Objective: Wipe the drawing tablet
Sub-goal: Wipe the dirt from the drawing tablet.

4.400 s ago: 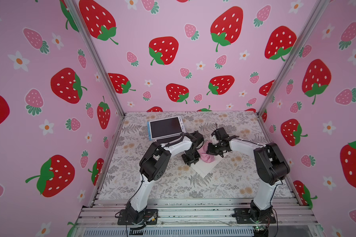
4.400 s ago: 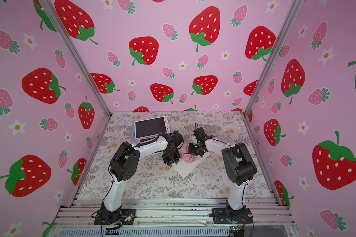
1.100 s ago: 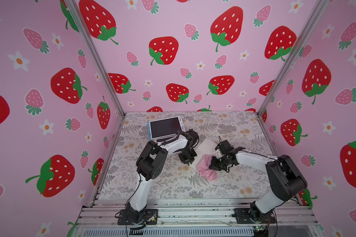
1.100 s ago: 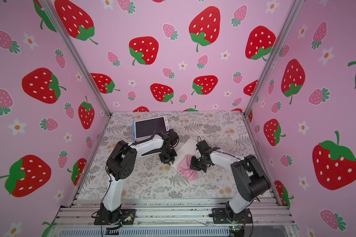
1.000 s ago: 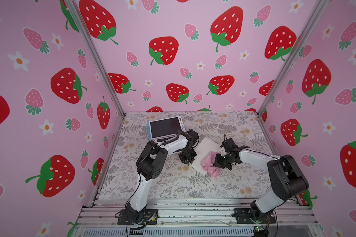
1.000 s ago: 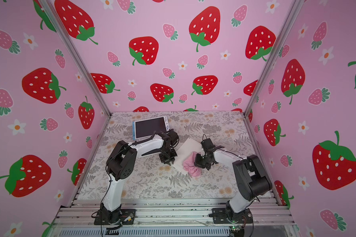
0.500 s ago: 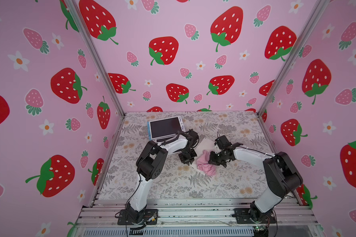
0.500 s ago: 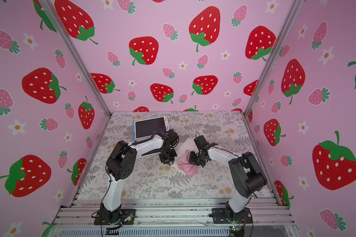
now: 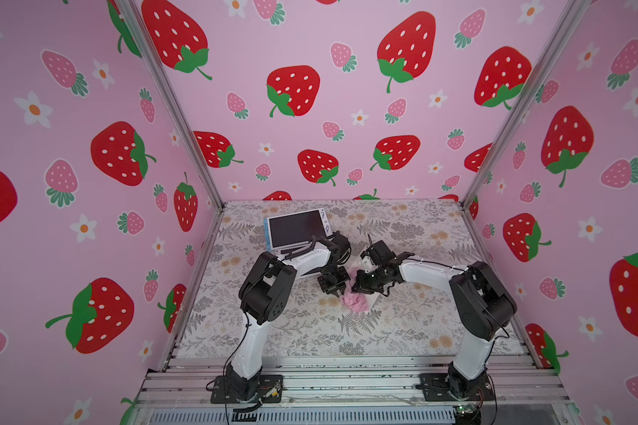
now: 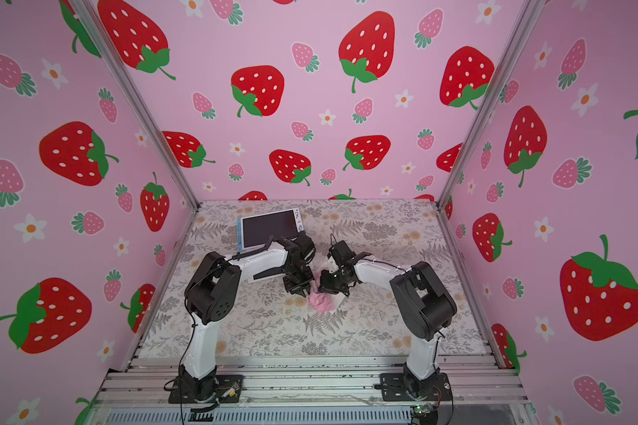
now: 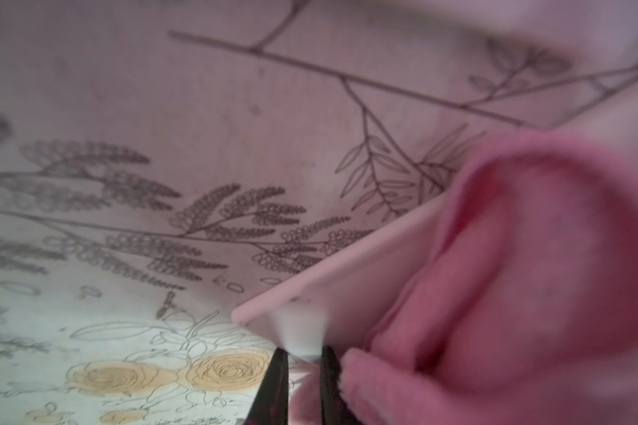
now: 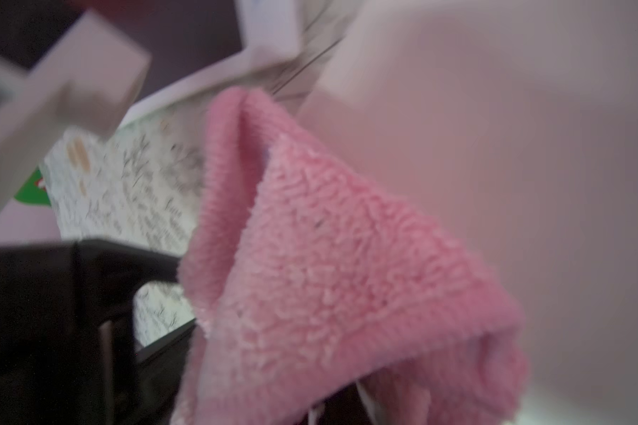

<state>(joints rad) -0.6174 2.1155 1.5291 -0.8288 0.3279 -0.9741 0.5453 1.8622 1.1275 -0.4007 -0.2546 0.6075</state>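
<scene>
A flat white drawing tablet [image 9: 373, 301] [image 11: 347, 279] lies mid-table in both top views. My left gripper [image 9: 334, 290] [image 10: 300, 290] [image 11: 302, 355] is shut on its near-left corner, pinching the edge. A crumpled pink cloth [image 9: 354, 301] [image 10: 323, 302] [image 11: 531, 257] [image 12: 328, 257] rests on the tablet right beside that corner. My right gripper [image 9: 358, 289] [image 10: 323, 289] [image 12: 337, 408] is shut on the cloth's top and holds it. Cloth hides most of the right fingers in the right wrist view.
A second tablet [image 9: 297, 232] [image 10: 269, 228] with a dark screen, white frame and blue side lies at the back left, behind the left arm. The floral table cover [image 9: 310, 331] is ringed by pink strawberry walls [image 9: 310, 92] on three sides.
The right gripper has dragged the pink cloth back and forth over the white tablet; it now sits at the corner next to the left gripper. The left arm has shifted a little to the left.
</scene>
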